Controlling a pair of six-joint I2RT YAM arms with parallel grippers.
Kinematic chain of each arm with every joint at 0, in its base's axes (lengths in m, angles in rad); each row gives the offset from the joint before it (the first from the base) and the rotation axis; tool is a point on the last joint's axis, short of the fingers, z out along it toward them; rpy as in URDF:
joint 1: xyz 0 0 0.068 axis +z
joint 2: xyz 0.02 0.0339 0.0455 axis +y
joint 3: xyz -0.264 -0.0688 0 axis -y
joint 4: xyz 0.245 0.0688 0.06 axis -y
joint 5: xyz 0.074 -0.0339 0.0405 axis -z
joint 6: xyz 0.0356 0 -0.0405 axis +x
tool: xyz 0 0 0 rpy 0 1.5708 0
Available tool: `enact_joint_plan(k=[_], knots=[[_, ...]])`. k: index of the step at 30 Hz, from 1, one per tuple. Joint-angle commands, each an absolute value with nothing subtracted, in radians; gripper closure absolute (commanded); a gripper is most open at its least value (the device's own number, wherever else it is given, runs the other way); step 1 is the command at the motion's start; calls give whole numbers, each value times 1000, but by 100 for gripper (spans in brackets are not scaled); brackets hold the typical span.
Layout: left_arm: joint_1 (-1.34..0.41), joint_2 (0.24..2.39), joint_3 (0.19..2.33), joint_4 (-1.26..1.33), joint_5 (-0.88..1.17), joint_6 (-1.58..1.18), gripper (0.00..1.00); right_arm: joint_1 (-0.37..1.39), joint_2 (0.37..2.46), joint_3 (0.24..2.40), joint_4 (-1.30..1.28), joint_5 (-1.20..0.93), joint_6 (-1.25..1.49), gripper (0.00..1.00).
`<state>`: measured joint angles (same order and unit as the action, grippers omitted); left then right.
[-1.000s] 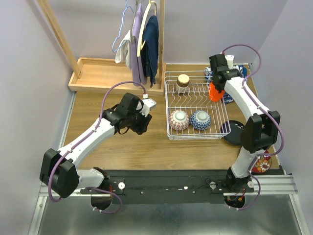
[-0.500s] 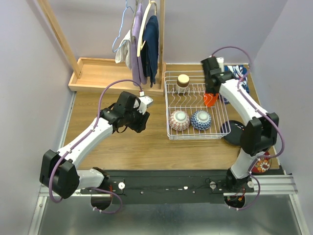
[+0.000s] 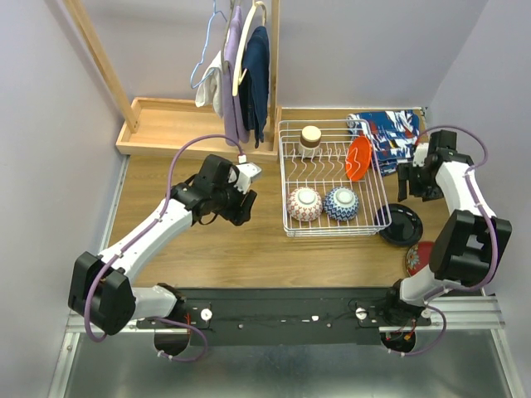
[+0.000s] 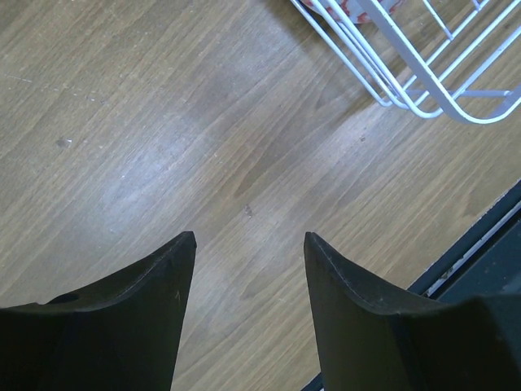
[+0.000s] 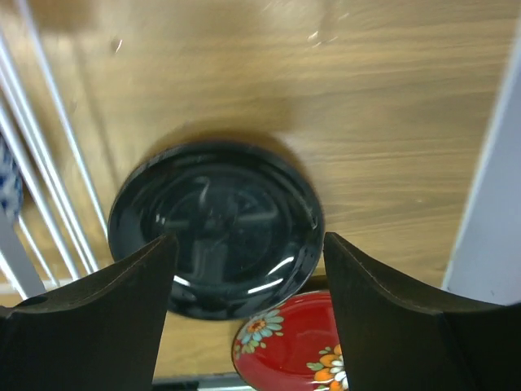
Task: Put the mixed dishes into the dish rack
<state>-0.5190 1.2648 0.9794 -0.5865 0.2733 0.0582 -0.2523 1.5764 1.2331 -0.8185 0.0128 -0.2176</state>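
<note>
Right of the dish rack (image 3: 332, 233), beside its near corner, the glossy black plate (image 5: 216, 228) lies flat on the table, directly beneath the right gripper (image 5: 247, 238), whose jaws stand open and empty. Being round, the plate offers no long axis. The left gripper (image 4: 250, 236), likewise open, hangs left of the rack, well apart from the plate; the right arm is judged nearer.

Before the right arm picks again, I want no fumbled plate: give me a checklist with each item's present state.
1. Is the right gripper empty, jaws open: ok.
2. Is it above the black plate: ok, the plate lies flat on the table beneath it.
3. Is the black plate apart from the red plate: cannot tell, their edges meet in the wrist view.
4. Is the orange plate standing in the dish rack: ok.
5. Is the left gripper out of the way: ok, jaws open over the table left of the rack.
</note>
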Motion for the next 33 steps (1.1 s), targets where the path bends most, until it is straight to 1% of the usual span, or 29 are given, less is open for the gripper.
enact_joint_plan(k=[1, 9, 13, 16, 23, 27, 33], knots=[[-515, 1266, 947, -563, 348, 63, 35, -316, 1540, 1166, -844, -170, -414, 22], [-515, 1267, 959, -618, 361, 130, 35, -394, 1537, 1054, -746, -117, -475, 23], [-515, 1269, 965, -638, 370, 163, 34, -411, 1514, 1043, -788, -159, -547, 23], [-514, 1272, 963, -646, 373, 167, 34, -429, 1522, 1051, -787, -179, -552, 23], [-506, 1307, 1023, -721, 367, 224, 34, -445, 1638, 1081, -715, -161, -512, 23], [-492, 1327, 1063, -753, 360, 248, 34, -446, 1693, 1072, -715, -192, -538, 23], [-477, 1354, 1086, -775, 347, 267, 34, -451, 1749, 1052, -677, -206, -545, 28]])
